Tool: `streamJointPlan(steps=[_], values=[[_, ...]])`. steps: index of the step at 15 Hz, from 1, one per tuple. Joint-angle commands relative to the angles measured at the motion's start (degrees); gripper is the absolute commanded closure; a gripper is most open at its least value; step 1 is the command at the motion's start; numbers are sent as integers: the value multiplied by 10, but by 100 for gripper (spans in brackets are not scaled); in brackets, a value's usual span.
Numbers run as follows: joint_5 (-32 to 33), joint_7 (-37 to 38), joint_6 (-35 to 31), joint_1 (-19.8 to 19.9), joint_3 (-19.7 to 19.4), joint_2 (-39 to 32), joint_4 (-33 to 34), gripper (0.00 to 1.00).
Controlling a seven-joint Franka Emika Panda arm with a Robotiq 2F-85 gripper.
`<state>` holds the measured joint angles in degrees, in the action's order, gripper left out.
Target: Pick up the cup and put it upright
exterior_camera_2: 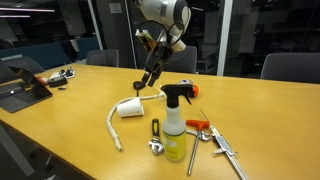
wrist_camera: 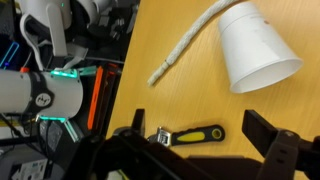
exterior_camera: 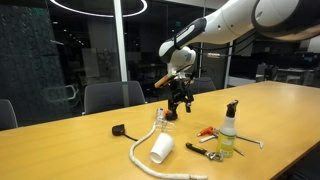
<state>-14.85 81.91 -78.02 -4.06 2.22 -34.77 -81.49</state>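
Note:
The small white cup [exterior_camera: 161, 150] lies on its side on the wooden table [exterior_camera: 140, 150], inside the bend of a thick white rope. It also shows in an exterior view [exterior_camera_2: 130, 107] and at the top right of the wrist view [wrist_camera: 255, 50]. My gripper [exterior_camera: 178, 101] hangs above the table behind the cup, open and empty, and shows in an exterior view [exterior_camera_2: 148, 80]. In the wrist view my two fingers [wrist_camera: 195, 150] spread wide over a black-and-yellow wrench [wrist_camera: 190, 134], with the cup beyond them.
A clear yellowish spray bottle [exterior_camera: 229, 130] with a black nozzle stands near red and metal hand tools [exterior_camera: 207, 133]; it also shows in an exterior view [exterior_camera_2: 177, 125]. A small black object [exterior_camera: 118, 130] lies on the table. Chairs stand behind, and an open laptop [exterior_camera_2: 20, 95] lies at one end.

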Motion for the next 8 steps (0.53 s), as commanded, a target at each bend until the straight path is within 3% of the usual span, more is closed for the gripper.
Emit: streamJointPlan(steps=[1,8], values=[[-90,98,36,-2,-7,-81,117,0],[-201,240,-17,13,-6,-96,78,0]])
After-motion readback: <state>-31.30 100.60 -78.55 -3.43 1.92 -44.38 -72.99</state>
